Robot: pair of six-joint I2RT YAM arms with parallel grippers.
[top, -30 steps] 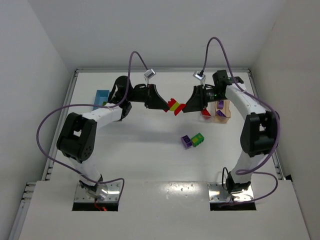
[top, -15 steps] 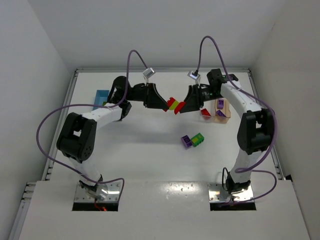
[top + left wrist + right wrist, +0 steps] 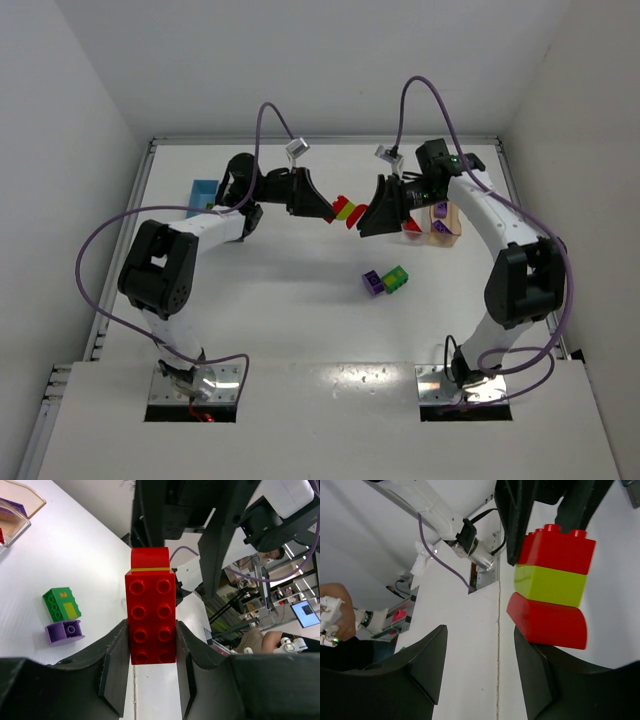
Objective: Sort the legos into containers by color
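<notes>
Red-and-yellow lego stack (image 3: 150, 595) sits clamped in my left claw (image 3: 151, 645); my right claw (image 3: 480, 645), open and empty, has it beside one finger, so closing could knock it free.

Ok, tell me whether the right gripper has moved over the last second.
Yes. The right gripper has shifted left, away from the tan bin, closing in on the lego stack the left gripper holds.

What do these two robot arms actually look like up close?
Both the left arm and right arm have white tube-like links joined by chunky black joints. A purple cable loops loosely along each. The left end effector and right end effector are black with two wedge-shaped fingers.
</notes>
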